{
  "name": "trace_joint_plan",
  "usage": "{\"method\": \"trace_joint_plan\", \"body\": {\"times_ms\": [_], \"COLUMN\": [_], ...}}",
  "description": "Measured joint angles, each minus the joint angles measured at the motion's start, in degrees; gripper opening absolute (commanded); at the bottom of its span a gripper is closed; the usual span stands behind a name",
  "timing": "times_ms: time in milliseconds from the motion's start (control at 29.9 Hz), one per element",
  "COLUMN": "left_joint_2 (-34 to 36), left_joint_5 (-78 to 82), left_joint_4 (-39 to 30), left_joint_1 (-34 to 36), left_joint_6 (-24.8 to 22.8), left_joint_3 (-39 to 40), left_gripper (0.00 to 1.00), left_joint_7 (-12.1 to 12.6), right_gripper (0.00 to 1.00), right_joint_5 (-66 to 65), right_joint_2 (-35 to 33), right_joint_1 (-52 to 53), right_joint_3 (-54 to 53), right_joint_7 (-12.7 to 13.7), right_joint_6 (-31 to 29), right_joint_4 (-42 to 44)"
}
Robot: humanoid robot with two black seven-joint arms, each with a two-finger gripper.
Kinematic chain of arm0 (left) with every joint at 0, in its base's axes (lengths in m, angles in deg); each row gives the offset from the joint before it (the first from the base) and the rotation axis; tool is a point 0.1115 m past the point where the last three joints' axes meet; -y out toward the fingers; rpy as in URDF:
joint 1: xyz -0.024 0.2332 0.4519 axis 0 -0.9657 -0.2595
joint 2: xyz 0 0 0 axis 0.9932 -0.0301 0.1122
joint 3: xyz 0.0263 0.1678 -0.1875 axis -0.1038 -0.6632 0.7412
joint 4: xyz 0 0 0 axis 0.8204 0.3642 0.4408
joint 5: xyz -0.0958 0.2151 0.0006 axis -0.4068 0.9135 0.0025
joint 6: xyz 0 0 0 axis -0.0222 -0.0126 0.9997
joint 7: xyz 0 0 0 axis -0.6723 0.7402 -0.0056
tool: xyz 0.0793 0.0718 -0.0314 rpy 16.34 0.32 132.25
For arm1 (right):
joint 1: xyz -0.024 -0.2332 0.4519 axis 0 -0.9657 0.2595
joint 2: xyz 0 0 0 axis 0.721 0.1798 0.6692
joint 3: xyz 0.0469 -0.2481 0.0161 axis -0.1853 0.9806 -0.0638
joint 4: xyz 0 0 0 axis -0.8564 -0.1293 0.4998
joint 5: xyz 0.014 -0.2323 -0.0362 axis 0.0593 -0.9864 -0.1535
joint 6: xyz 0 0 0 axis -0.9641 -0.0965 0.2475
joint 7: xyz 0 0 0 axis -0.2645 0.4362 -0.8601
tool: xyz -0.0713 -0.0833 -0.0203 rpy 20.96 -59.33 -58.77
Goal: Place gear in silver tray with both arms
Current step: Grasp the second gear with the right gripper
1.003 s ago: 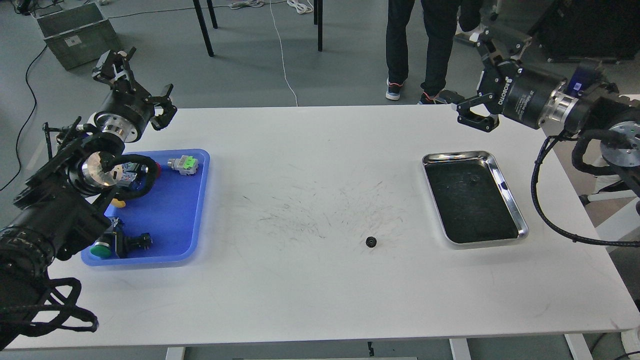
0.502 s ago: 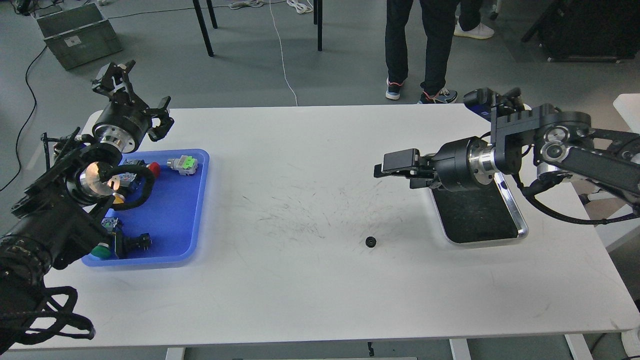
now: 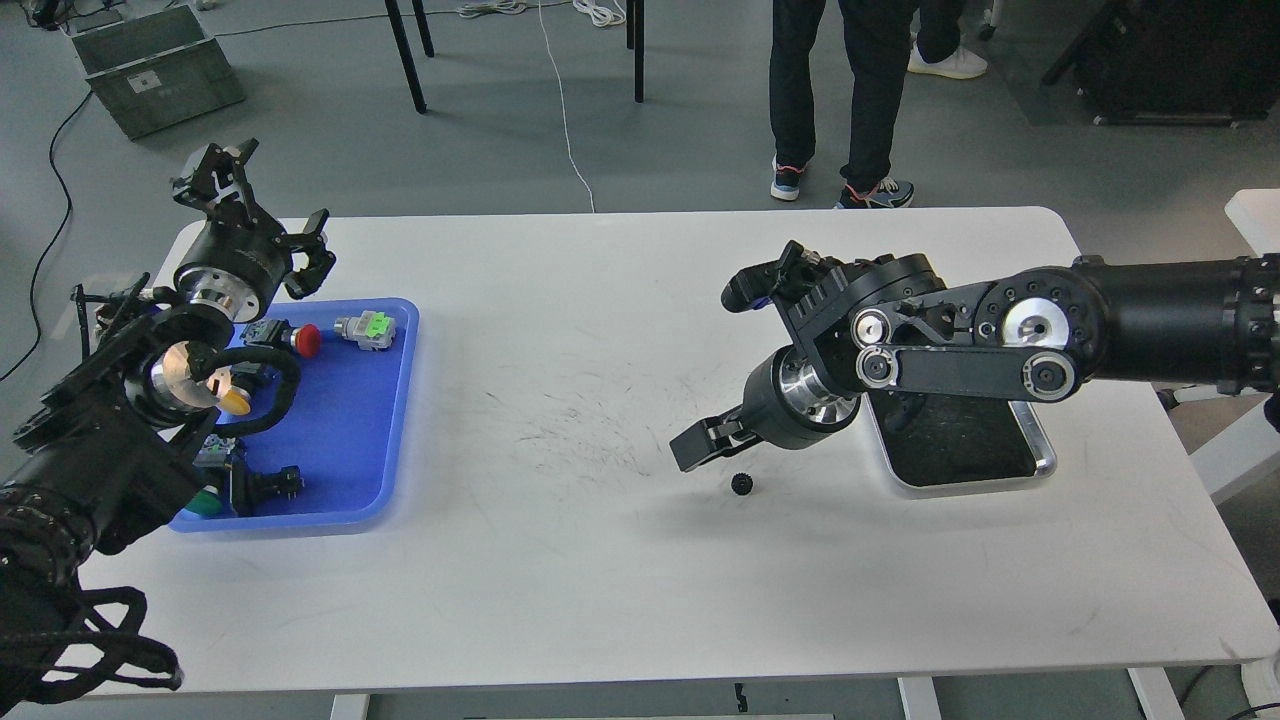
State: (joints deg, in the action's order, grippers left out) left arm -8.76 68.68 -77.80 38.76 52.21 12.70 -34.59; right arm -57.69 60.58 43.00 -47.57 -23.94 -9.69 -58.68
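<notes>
A small black gear (image 3: 741,484) lies on the white table (image 3: 560,580), left of the silver tray (image 3: 1041,447). My right arm reaches across the tray and hides its far half. My right gripper (image 3: 712,447) hangs low just above and left of the gear, apart from it; its fingers look open and empty. My left gripper (image 3: 258,212) is open and empty, raised over the table's far left corner, beyond the blue tray (image 3: 345,440).
The blue tray holds several small parts, among them a grey part with a green top (image 3: 367,328) and a red-capped part (image 3: 305,339). A person's legs (image 3: 850,100) stand behind the table. A grey crate (image 3: 150,65) sits on the floor at far left.
My right arm has swung from the far right across the silver tray and down toward the gear. My left gripper has drifted slightly left and down.
</notes>
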Motion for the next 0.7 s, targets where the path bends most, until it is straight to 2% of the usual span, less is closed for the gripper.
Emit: {"method": "trace_joint_plan", "body": {"times_ms": [468, 702], "left_joint_2": [0.16, 0.3], "left_joint_5": [-0.04, -0.12], "left_joint_4": [-0.04, -0.05], "left_joint_1": [-0.68, -0.68], "left_joint_6": [-0.23, -0.26], "left_joint_3": [0.01, 0.0], "left_gripper": [0.98, 0.98], "left_joint_7": [-1.15, -1.35], "right_gripper": [0.97, 0.93], "right_joint_5": [-0.56, -0.58], "right_joint_2": [10.04, 12.52], "right_joint_1": [-1.3, -2.34], "right_joint_3": [7.56, 9.05], "right_joint_7": [0.0, -0.07], "right_joint_6": [-0.02, -0.02], "right_joint_4": [8.18, 10.35]}}
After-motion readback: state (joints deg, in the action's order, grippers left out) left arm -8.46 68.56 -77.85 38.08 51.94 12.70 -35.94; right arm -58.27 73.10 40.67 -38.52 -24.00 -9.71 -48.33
